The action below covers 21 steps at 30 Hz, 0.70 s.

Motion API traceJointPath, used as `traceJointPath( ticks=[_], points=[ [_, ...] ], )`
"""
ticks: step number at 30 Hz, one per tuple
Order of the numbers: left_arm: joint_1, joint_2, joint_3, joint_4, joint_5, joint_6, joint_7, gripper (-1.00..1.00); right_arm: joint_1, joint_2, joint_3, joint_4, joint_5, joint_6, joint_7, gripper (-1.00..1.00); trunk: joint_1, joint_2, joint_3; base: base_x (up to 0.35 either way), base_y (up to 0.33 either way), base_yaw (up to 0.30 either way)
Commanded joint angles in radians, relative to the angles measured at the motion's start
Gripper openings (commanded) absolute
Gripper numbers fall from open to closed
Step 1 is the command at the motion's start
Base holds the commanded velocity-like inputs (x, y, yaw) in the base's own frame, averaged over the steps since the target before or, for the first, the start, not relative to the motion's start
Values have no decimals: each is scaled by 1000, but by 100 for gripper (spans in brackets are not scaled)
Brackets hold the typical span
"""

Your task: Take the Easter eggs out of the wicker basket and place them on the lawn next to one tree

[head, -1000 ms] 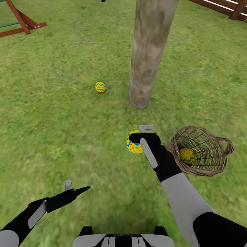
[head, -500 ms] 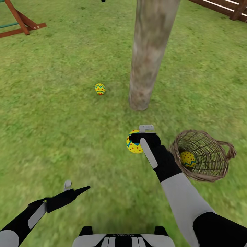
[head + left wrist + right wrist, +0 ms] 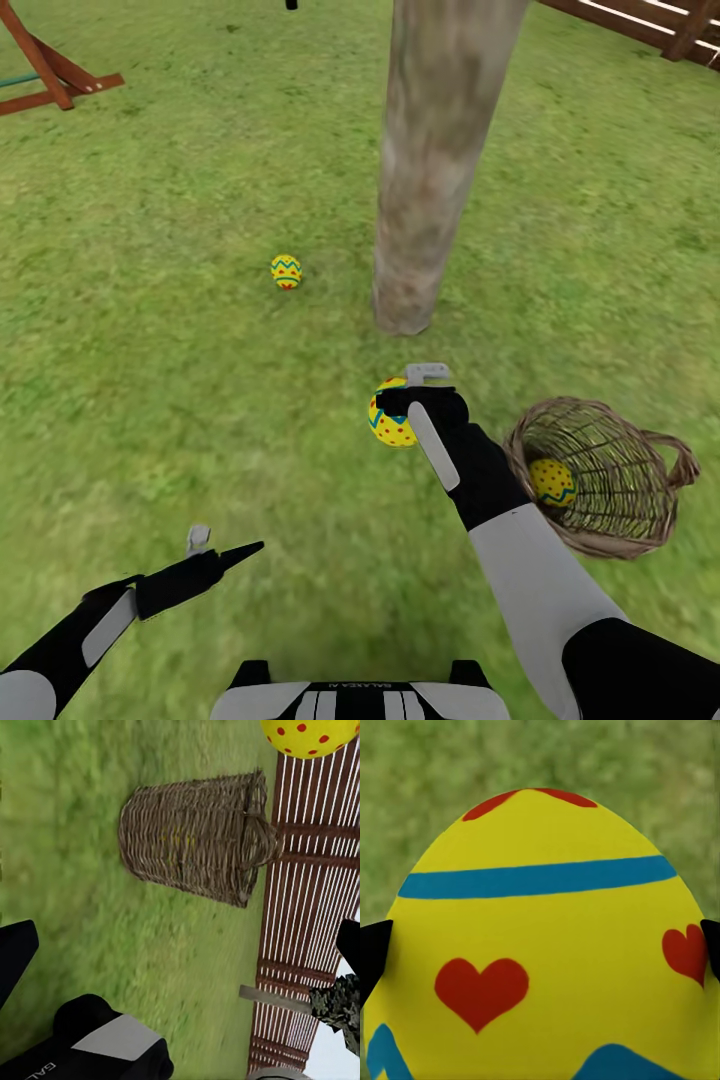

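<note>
My right gripper (image 3: pixel 398 408) is shut on a yellow Easter egg (image 3: pixel 390 420) with red marks and blue bands, held above the lawn (image 3: pixel 150 350) in front of the tree (image 3: pixel 440 150); the same egg (image 3: pixel 540 945) sits between the dark fingertips in the right wrist view. A second egg (image 3: pixel 286 271) lies on the grass left of the trunk. The wicker basket (image 3: pixel 610 490) stands tilted at the right with a third egg (image 3: pixel 552 481) inside. The left wrist view sees the basket (image 3: pixel 195 840) from the side and the held egg (image 3: pixel 309 736). My left gripper (image 3: pixel 222 548) hangs open low at the left, holding nothing.
A red wooden play frame (image 3: pixel 50 70) stands at the far left. A brown slatted fence (image 3: pixel 650 25) runs along the far right, and the fence (image 3: pixel 307 907) rises behind the basket in the left wrist view. Grass surrounds the trunk.
The whole head view has shifted: trunk, lying egg and basket sit slightly lower and the basket further right. Both arms keep their pose, the right still holding its egg.
</note>
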Motion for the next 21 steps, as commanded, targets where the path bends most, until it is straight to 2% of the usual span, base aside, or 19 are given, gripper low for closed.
traceJointPath(
  ticks=[1,7,12,21],
  points=[
    [-1,1,-6,0,10,11,-2,100,-1,0,1,-1,-10,2,-11,-100,0,0,-1,235,205,-6],
    [-1,0,-8,0,11,9,-2,100,-1,0,-2,-2,-10,3,-11,-100,0,0,0,209,183,-22],
    [-1,1,-8,-1,11,11,-4,100,-1,0,-2,-3,-10,2,-11,-100,0,0,1,88,67,-195],
    [-1,1,-8,2,11,9,-4,100,-1,0,-4,0,-9,2,-9,-100,0,0,-2,19,11,-12]
  ],
)
